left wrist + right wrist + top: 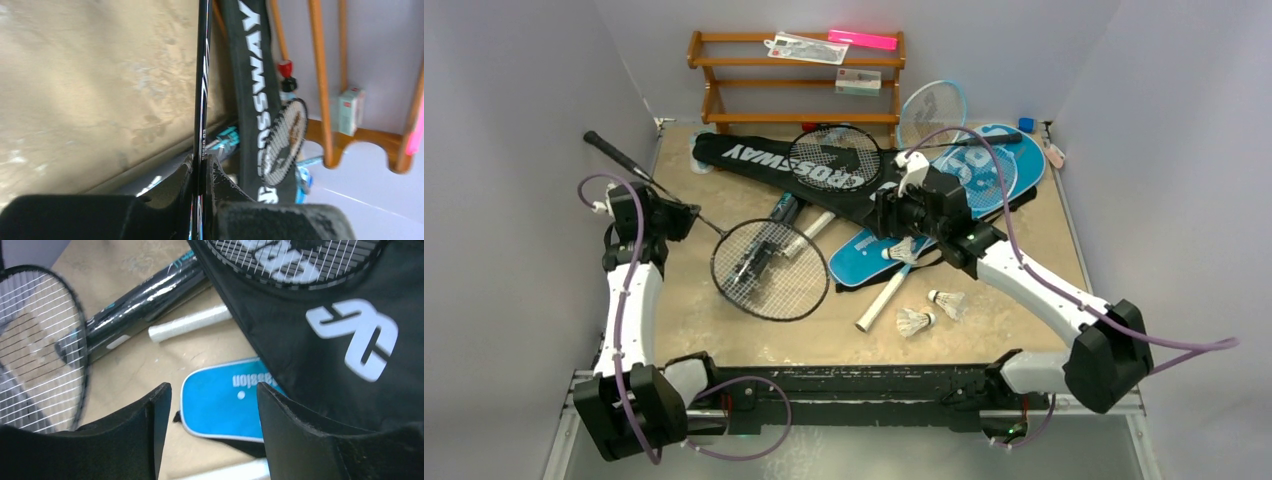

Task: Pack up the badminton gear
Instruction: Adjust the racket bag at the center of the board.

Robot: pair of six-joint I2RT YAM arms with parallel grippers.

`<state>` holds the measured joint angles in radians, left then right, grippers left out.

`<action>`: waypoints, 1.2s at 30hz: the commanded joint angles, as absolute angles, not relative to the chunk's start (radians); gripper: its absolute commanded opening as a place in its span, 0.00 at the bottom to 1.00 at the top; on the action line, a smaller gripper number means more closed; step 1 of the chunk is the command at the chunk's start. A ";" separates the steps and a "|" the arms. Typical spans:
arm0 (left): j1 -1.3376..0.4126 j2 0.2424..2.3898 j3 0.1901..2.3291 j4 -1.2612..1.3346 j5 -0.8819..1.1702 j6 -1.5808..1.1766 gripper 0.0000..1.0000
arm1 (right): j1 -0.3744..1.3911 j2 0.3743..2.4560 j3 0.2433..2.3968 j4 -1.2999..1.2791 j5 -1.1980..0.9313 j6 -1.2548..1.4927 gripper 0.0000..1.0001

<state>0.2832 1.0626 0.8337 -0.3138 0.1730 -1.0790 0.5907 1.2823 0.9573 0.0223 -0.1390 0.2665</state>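
Nothing seems packed yet. The black racket [202,75] is grasped near the left edge by the left claw [201,167]; the right claw [212,400] is released.

Top camera looks down from above and behind the arm bases. Both wrist cameras sit close, each catching the black "CROSSWAY" racket cover [325,355].

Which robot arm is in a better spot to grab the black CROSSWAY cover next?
Right, probably. The right gripper is open and hovers close to the CROSSWAY cover, while the left gripper is busy, shut on the shaft of the black racket.
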 commanded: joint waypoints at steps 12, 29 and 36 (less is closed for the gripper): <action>0.283 0.893 1.009 -0.660 -0.258 -0.927 0.00 | 0.592 1.631 1.219 0.003 -0.095 -0.192 0.66; 0.283 0.856 1.045 -0.661 -0.210 -0.895 0.00 | 0.608 1.871 1.311 0.056 0.005 -0.350 0.60; 0.283 0.859 1.030 -0.624 -0.119 -0.903 0.00 | 0.638 1.911 1.310 0.095 0.026 -0.369 0.60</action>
